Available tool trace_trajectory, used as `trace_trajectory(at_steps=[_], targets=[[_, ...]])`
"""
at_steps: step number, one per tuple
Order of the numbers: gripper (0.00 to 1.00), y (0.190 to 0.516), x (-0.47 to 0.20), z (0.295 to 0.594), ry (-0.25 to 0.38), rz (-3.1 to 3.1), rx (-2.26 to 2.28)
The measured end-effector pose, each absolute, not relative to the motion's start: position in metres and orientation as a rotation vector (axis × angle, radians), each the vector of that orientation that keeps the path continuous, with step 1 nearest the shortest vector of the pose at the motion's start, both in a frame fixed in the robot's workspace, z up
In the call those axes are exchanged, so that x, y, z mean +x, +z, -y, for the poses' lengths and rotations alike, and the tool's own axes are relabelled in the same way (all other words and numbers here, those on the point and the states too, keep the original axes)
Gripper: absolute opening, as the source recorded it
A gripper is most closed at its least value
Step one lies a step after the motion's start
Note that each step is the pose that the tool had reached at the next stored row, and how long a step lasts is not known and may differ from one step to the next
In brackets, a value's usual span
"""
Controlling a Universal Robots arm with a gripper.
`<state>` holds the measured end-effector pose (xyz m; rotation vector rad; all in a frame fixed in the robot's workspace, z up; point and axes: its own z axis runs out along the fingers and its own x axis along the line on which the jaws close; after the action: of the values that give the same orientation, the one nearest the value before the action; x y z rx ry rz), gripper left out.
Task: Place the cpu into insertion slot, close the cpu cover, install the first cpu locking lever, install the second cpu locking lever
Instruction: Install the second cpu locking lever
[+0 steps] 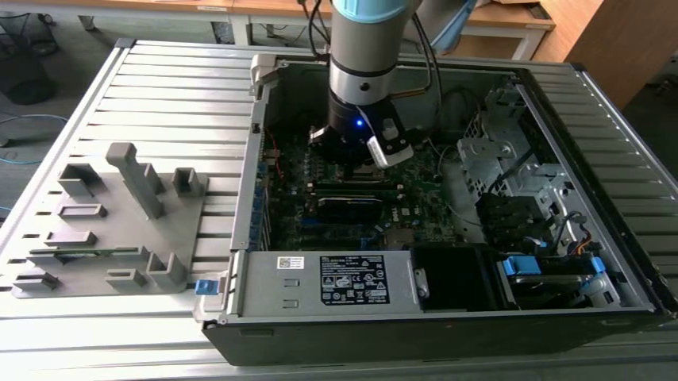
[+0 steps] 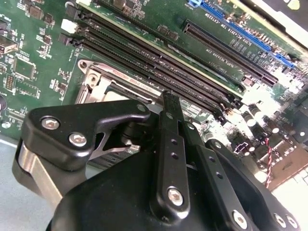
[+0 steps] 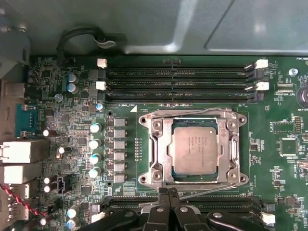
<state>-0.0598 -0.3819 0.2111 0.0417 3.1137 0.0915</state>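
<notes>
The cpu point(image 3: 195, 150) has a dull silver-grey top, framed by the silvery cpu cover point(image 3: 159, 153). The motherboard point(image 3: 281, 168) is green, with black memory slots point(image 3: 175, 72) tipped by white clips. The claw point(image 2: 168, 115) is black with silver screws. In the exterior view the arm point(image 1: 369, 16) is pale blue and silver, the power supply point(image 1: 317, 282) grey with a white-and-black label, and the slatted table point(image 1: 159, 87) grey.

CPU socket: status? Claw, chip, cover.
Claw closed, empty, at the socket's edge. Cpu seated in insertion slot. Cpu cover down over it. Thin lever lies beside the fingertips.
</notes>
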Motion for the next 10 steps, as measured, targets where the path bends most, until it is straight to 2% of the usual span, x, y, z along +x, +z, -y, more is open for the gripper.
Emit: trace_trajectory(at_steps=[10], targets=[[0.11,0.2085,-0.0705,0.3819,0.091,-3.106,0.041]])
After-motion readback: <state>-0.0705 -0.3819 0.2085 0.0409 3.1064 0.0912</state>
